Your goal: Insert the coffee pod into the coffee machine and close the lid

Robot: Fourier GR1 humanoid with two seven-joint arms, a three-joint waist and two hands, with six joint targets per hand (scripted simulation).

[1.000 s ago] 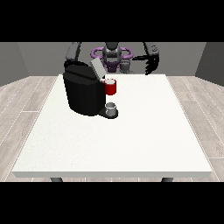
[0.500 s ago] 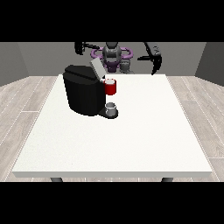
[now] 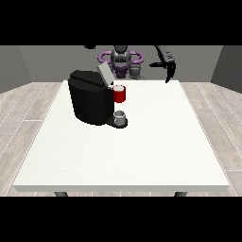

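The hand at the view's right (image 3: 168, 66) is raised above the far right part of the white table (image 3: 156, 151), well to the right of the coffee machine (image 3: 90, 98) and higher than its top. Its fingers hang downward in a dark curved line with a thumb or finger jutting left, and nothing shows between them; whether they are relaxed or curled I cannot tell. The hand at the view's left (image 3: 90, 47) shows only as a small dark shape at the very top of the scene, above the machine and slightly behind it; its finger pose cannot be told either.

Between the two arms, behind the machine's right side, sits the robot's torso (image 3: 122, 60) with purple rings at its shoulders.

The coffee machine is a black block standing on the left-centre part of the table. Its grey lid (image 3: 104, 74) is tilted up at the machine's top right edge, so it stands open. Just right of the machine's upper front is a red thing at the machine (image 3: 119, 93). Below that, on the machine's base plate, rests a small grey thing (image 3: 120, 116), round and cup-like; I cannot tell whether it is the coffee pod
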